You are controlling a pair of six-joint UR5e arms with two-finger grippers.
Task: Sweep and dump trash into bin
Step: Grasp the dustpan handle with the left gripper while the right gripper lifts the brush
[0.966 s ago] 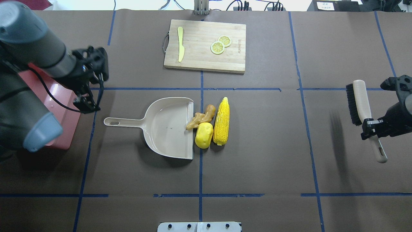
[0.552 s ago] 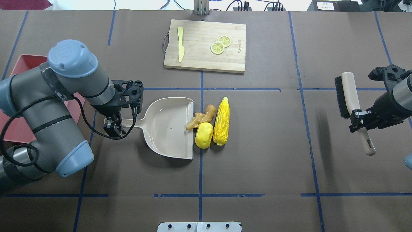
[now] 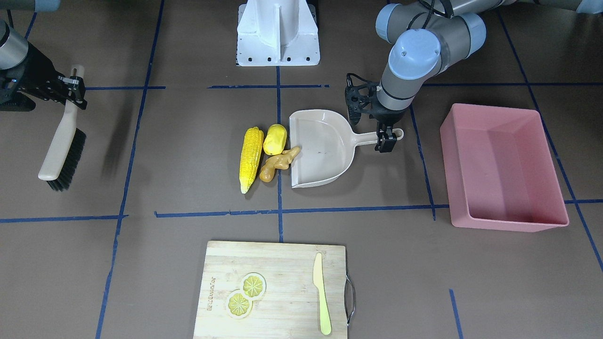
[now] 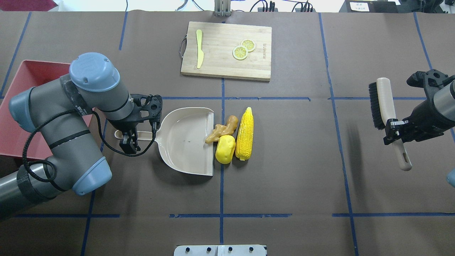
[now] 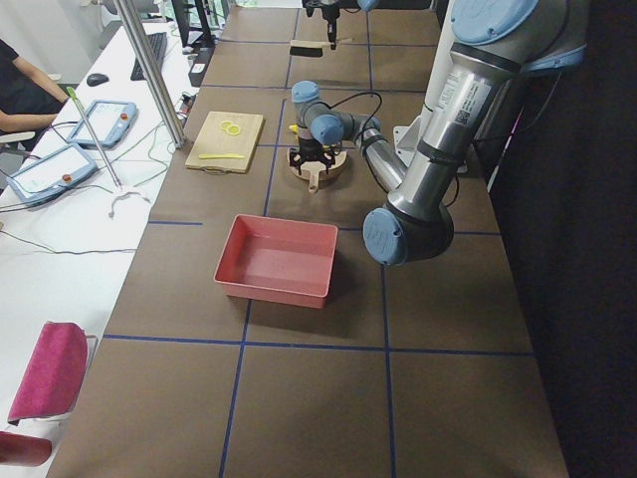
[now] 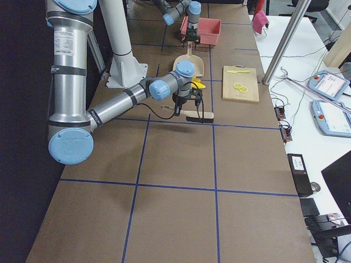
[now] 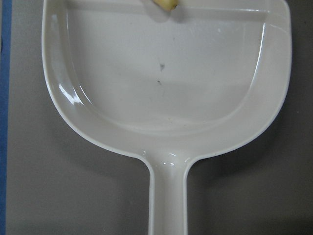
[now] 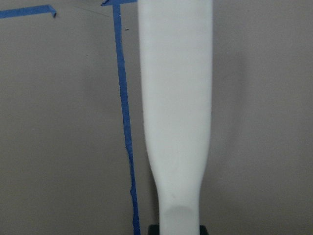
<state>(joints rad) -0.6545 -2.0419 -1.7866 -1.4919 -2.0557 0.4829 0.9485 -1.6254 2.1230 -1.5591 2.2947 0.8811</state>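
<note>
The trash lies at the open mouth of the beige dustpan (image 4: 185,142): a corn cob (image 4: 245,134), a yellow lump (image 4: 225,149) and a ginger root (image 4: 222,129), whose tip touches the pan's lip (image 7: 164,4). My left gripper (image 4: 128,142) hangs over the dustpan's handle (image 7: 166,196) and looks open, its fingers astride the handle. My right gripper (image 4: 394,133) is shut on the handle of a black-bristled brush (image 4: 385,103), held above the table far right of the trash. The pink bin (image 4: 21,71) stands at the left, partly hidden by my left arm.
A wooden cutting board (image 4: 227,69) at the far middle carries a pale knife (image 4: 199,53) and two lemon slices (image 4: 243,49). The robot's white base (image 3: 278,33) is in front of the dustpan, at the near edge. The bin (image 3: 490,110) shows nothing inside it.
My left arm has moved slightly right and down, bringing its gripper over the dustpan handle. My right gripper has shifted the brush slightly left and farther away.
</note>
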